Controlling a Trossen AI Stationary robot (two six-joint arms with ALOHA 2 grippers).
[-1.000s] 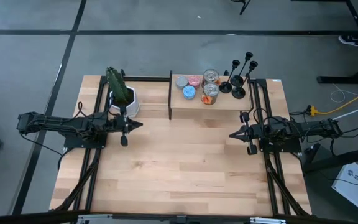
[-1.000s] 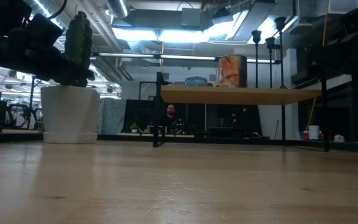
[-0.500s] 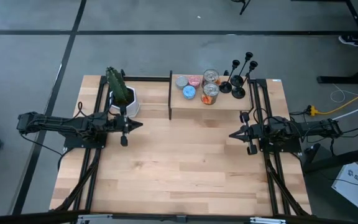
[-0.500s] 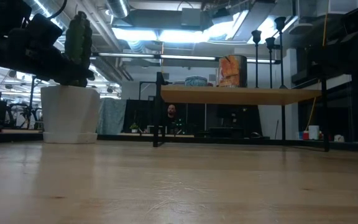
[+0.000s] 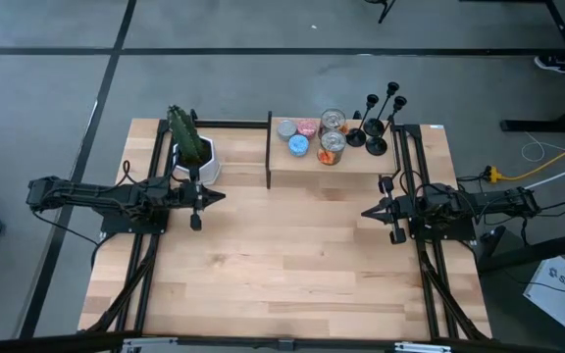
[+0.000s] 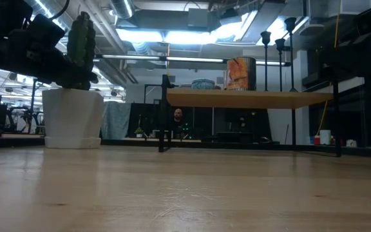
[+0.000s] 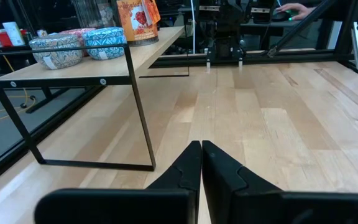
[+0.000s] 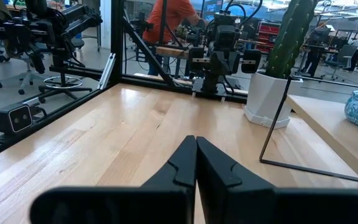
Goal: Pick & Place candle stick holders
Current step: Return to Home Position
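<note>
Three black candle stick holders (image 5: 376, 120) stand upright on their round bases at the right end of a small raised wooden shelf (image 5: 307, 165) at the table's far side; their stems (image 6: 278, 61) show above the shelf in the low view. My left gripper (image 5: 222, 196) is shut at the table's left side, pointing right, with nothing in it (image 7: 201, 149). My right gripper (image 5: 365, 211) is shut at the right side, pointing left, also with nothing in it (image 8: 195, 144). Both are well short of the holders.
On the shelf, beside the holders, stand silver tins (image 5: 333, 121), an orange-labelled can (image 5: 331, 149) and small pink and blue round tins (image 5: 298, 144). A cactus in a white pot (image 5: 192, 155) stands at the far left. Bare wooden tabletop (image 5: 292, 255) lies between the arms. A person in orange (image 8: 166, 25) is beyond the table.
</note>
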